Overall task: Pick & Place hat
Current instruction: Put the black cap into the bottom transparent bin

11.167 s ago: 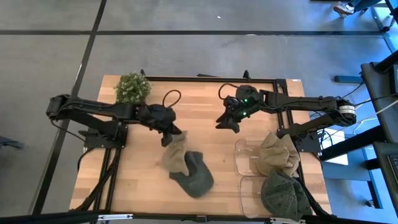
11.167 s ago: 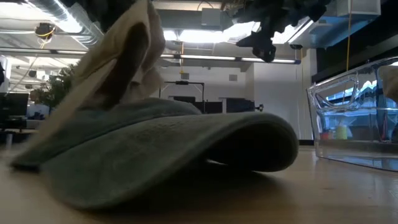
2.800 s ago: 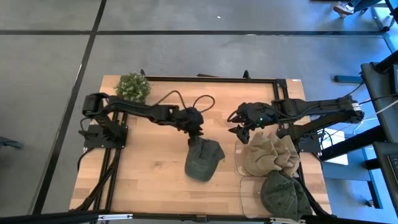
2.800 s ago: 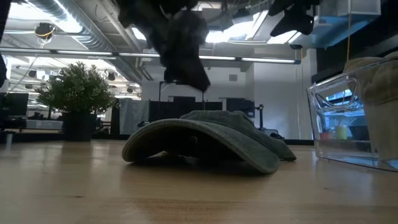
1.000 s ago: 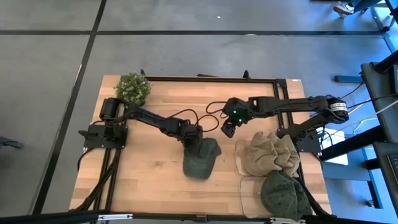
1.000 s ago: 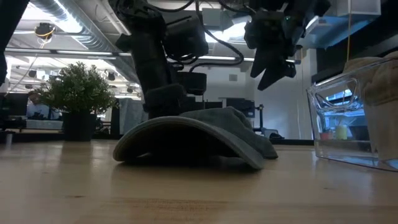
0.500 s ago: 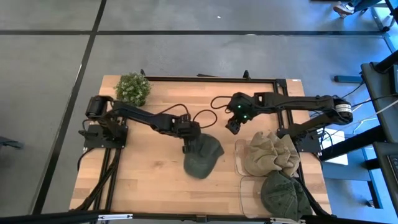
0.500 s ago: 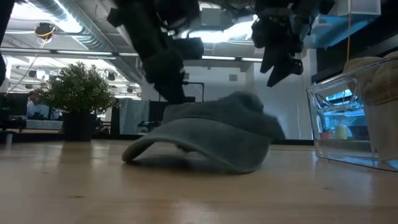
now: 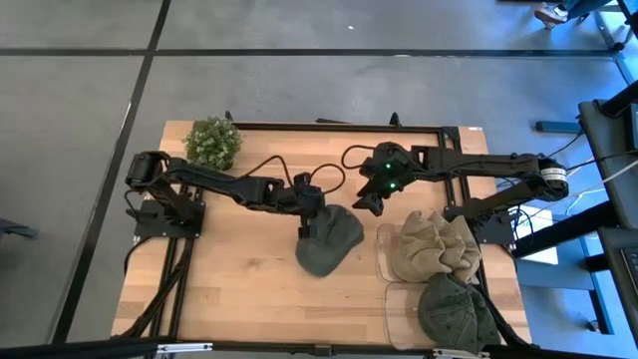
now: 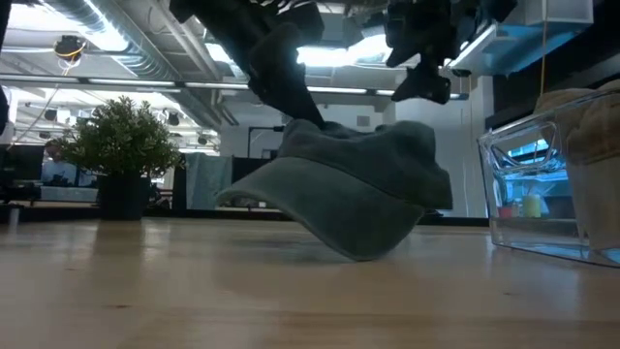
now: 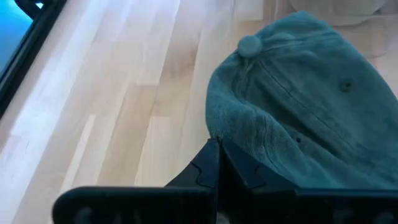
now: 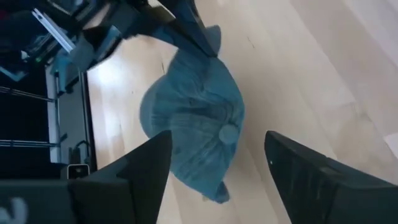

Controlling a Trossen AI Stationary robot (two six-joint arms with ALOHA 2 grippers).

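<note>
Mid-table, L gripper [image 9: 307, 225] is pressed shut on the green cap [image 9: 330, 240], pinching the rim fabric at the cap's L edge; L wrist view shows both fingers [image 11: 214, 171] clamped tight w/ cloth between. Cap hangs tilted from that pinch: low view has it lifted at the gripped side, brim end dipping toward the table [image 9: 229, 279], touching or just clear, can't tell which. Crown button [image 11: 249, 44] faces up and away from the wrist. R gripper [image 9: 373, 197] hovers just beside the cap's far R corner, fingers part open, empty, not touching; its wrist cam looks down on cap w/ button [image 12: 227, 133] between the two fingers. Cap's long axis runs diagonal, from near the R gripper down toward front edge of the table. Key relation: bins lie to the R of cap, past the R gripper. Upper bin [image 9: 383, 261] holds a tan hat [image 9: 431, 249], lower bin [image 9: 395, 317] another green hat [image 9: 454, 309]. L arm is still bent at the elbow here, R arm nearer the bins, so a handoff to R looks the likely next step, judging by its open fingers pointing toward the cap. Risk: thin edge pinch, cap may swing or slip. Plant [image 9: 211, 142] at back L corner, well apart.
</note>
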